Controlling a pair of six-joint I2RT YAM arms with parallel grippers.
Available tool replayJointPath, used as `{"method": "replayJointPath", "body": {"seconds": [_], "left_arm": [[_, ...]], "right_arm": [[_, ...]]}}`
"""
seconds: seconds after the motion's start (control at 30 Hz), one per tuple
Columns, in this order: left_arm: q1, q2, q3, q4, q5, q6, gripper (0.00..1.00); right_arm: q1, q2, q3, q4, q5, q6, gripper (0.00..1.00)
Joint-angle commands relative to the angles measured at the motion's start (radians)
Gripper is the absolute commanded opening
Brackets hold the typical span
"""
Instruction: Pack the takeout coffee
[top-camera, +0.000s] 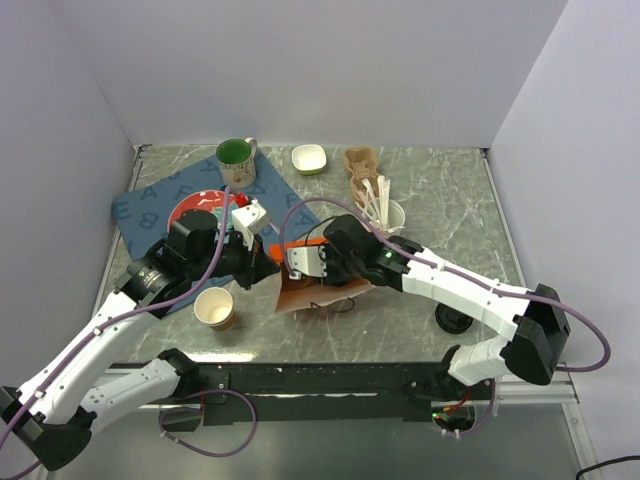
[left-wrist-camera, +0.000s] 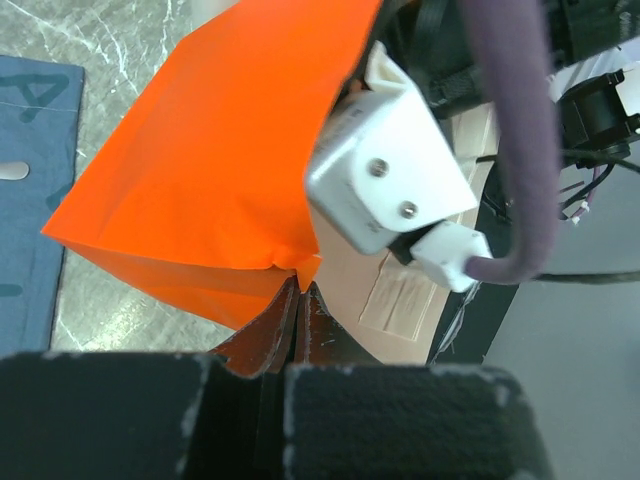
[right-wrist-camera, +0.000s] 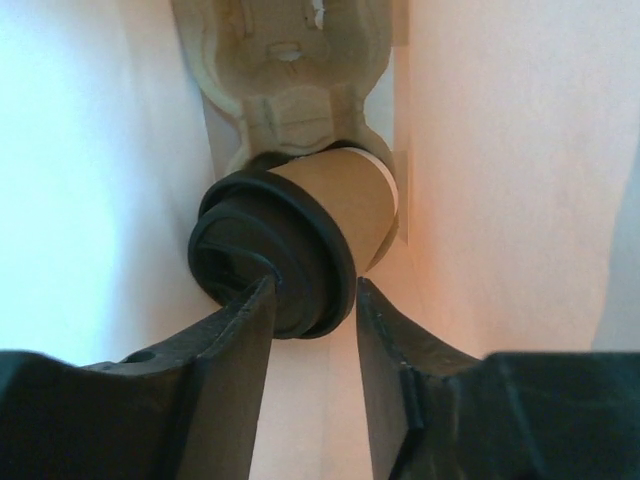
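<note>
The takeout coffee (right-wrist-camera: 345, 200), a brown paper cup with a black lid (right-wrist-camera: 240, 255), lies tilted inside the paper bag, its base against a moulded pulp cup carrier (right-wrist-camera: 290, 60). My right gripper (right-wrist-camera: 314, 288) reaches into the bag, with its fingers open above the lid. The bag (top-camera: 298, 292), orange outside and brown inside (left-wrist-camera: 210, 170), stands upright at the table's middle. My left gripper (left-wrist-camera: 298, 298) is shut on the bag's mouth edge and holds it open; it also shows in the top view (top-camera: 270, 268).
A lidless tan cup (top-camera: 214, 308) stands near my left arm. A loose black lid (top-camera: 455, 320) lies at the right front. A green mug (top-camera: 236, 157), white bowl (top-camera: 309, 158), spare carrier (top-camera: 362, 165), cup of stirrers (top-camera: 385, 210) and red plate (top-camera: 195, 210) on a blue cloth (top-camera: 150, 205) sit behind.
</note>
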Motion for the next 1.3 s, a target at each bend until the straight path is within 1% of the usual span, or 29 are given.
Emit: {"method": "replayJointPath", "body": {"seconds": [0.0,0.13,0.17,0.23,0.27,0.37,0.43,0.57,0.63,0.73,0.87,0.93,1.03,1.13,1.27], "left_arm": [[0.001,-0.011,-0.007,0.030,0.051,0.009,0.01],[0.001,-0.023,-0.019,0.035,0.053,0.012,0.01],[0.001,-0.025,-0.020,0.038,0.056,0.012,0.01],[0.001,-0.028,-0.030,0.042,0.057,0.014,0.01],[0.001,-0.029,-0.031,0.045,0.056,0.012,0.01],[0.001,-0.032,-0.040,0.059,0.056,0.011,0.01],[0.001,-0.031,-0.042,0.067,0.054,0.006,0.01],[0.001,-0.026,-0.042,0.082,0.050,-0.005,0.01],[0.001,-0.031,-0.047,0.091,0.053,-0.012,0.01],[0.001,-0.032,-0.053,0.096,0.051,-0.015,0.01],[0.001,-0.029,-0.053,0.094,0.048,-0.014,0.01],[0.001,-0.028,-0.053,0.094,0.048,-0.014,0.01],[0.001,-0.029,-0.053,0.099,0.045,-0.019,0.01],[0.001,-0.034,-0.057,0.105,0.045,-0.022,0.01],[0.001,-0.040,-0.060,0.114,0.048,-0.022,0.01]], "right_arm": [[-0.029,0.027,0.074,0.032,-0.023,0.021,0.48],[-0.041,0.040,0.085,0.038,-0.033,0.030,0.51],[-0.047,0.043,0.090,0.030,-0.056,0.033,0.52],[-0.052,0.056,0.097,0.006,-0.072,0.007,0.56],[-0.053,0.057,0.093,0.006,-0.075,0.000,0.59],[-0.053,0.058,0.087,0.001,-0.095,-0.029,0.64],[-0.052,0.055,0.081,0.006,-0.099,-0.055,0.64],[-0.052,0.035,0.064,0.027,-0.127,-0.095,0.50],[-0.050,0.015,0.035,0.059,-0.141,-0.120,0.49],[-0.050,0.006,0.019,0.072,-0.165,-0.137,0.50],[-0.052,0.000,0.013,0.079,-0.172,-0.125,0.58],[-0.052,-0.012,0.004,0.093,-0.179,-0.115,0.61],[-0.058,-0.016,-0.002,0.096,-0.181,-0.117,0.61],[-0.062,0.004,0.001,0.061,-0.196,-0.128,0.61],[-0.075,0.023,0.002,0.070,-0.205,-0.106,0.63]]}}
